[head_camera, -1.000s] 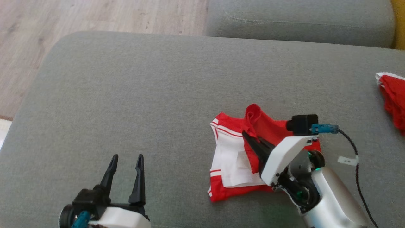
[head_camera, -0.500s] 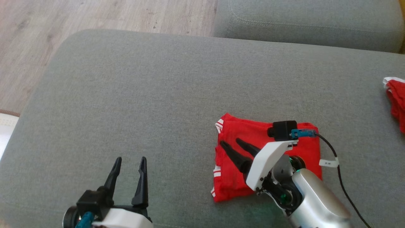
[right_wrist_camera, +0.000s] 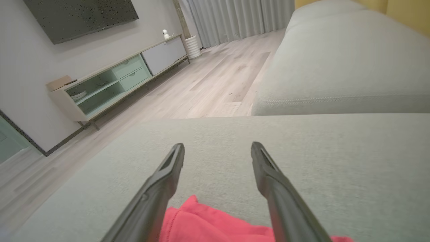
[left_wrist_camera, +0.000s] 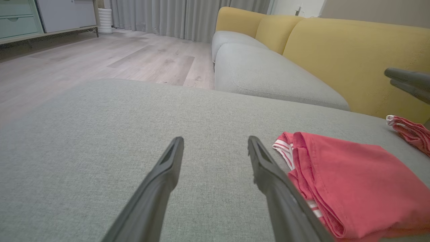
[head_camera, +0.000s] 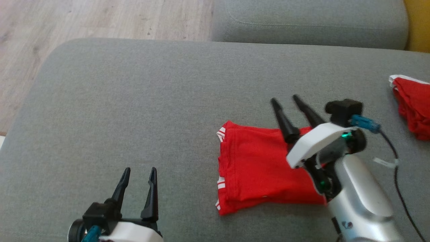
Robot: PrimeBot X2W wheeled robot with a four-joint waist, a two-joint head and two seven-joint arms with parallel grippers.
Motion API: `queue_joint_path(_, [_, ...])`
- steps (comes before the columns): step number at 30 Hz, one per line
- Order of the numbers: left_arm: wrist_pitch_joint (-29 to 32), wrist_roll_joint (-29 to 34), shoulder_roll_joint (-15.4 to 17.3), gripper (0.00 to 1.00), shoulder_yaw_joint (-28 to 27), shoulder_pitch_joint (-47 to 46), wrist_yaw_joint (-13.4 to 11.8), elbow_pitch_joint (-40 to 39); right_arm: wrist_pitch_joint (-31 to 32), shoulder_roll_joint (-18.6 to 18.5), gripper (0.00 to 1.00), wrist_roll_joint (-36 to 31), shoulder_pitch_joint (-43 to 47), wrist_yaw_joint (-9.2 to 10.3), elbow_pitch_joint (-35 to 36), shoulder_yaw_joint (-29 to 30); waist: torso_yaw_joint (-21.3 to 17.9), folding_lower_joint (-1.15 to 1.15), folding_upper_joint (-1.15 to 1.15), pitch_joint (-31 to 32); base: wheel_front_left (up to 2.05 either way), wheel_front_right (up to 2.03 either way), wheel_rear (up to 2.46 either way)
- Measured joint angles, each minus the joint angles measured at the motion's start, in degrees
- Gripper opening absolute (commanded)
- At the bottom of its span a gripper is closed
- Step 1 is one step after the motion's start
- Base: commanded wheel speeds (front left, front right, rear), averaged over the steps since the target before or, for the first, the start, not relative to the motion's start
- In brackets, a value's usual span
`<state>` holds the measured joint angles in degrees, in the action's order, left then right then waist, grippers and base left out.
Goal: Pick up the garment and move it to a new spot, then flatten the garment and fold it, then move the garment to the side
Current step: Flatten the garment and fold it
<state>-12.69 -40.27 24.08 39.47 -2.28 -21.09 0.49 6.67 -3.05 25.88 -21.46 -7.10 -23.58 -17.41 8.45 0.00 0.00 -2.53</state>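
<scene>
Garment (head_camera: 258, 168), red, lies folded on the grey cushion (head_camera: 134, 101), right of centre. My right gripper (head_camera: 285, 99) hangs over its far edge, fingers spread, empty; my left gripper (head_camera: 140, 169) is spread, well apart. I judge that pinching only the top layer could undo the fold.

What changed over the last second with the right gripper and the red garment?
The right gripper released the red garment, opened and drew away past its far edge. The garment now lies folded shut, its white inside covered. The left gripper stayed open and idle; the other red cloth stayed put.
</scene>
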Motion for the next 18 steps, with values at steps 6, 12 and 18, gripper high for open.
queue_joint_path(6, [0.0,0.1,-0.1,1.00,0.2,-1.2,0.0,0.1,-1.2,0.0,1.00,-9.4,5.5,0.00,6.5,7.9,-1.5,0.00,0.00,-0.1,0.00,0.00,0.00])
queue_joint_path(12, [-0.1,0.4,-0.3,1.00,0.6,-1.2,0.0,0.5,-3.8,0.1,1.00,-14.3,12.9,0.00,12.6,12.9,-2.4,0.00,0.00,1.2,0.00,0.00,0.00])
queue_joint_path(18, [-0.6,0.2,-0.4,1.00,0.6,-0.5,0.4,1.3,-5.9,0.3,1.00,-14.6,21.9,0.00,17.2,16.4,-3.1,-0.01,0.00,3.6,0.00,0.00,0.00])
